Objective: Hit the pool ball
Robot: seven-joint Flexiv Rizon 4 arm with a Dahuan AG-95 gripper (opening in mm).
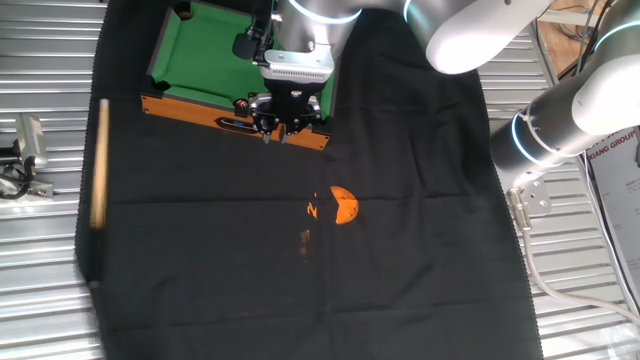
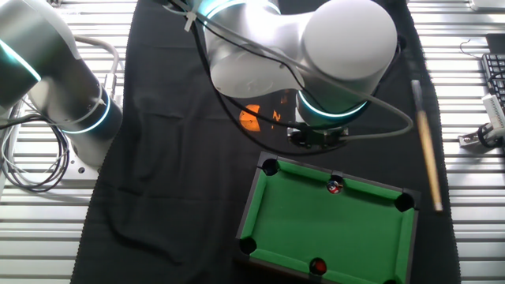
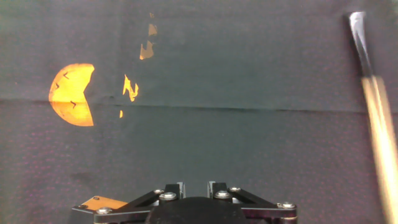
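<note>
The hand hangs low over the rail of the green toy table, and its fingers are slightly apart. Looks like the approach step: lining up for the strike. The pool ball, tiny, bright red with a white spot, sits in the middle pocket at twelve o'clock in the other fixed view. Next, a short push into it. The cue stick lies untouched at nine o'clock on the bench.

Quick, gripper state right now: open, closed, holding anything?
Gripper: slightly open, holding nothing; the fingertips are a little apart with nothing between them.
</note>
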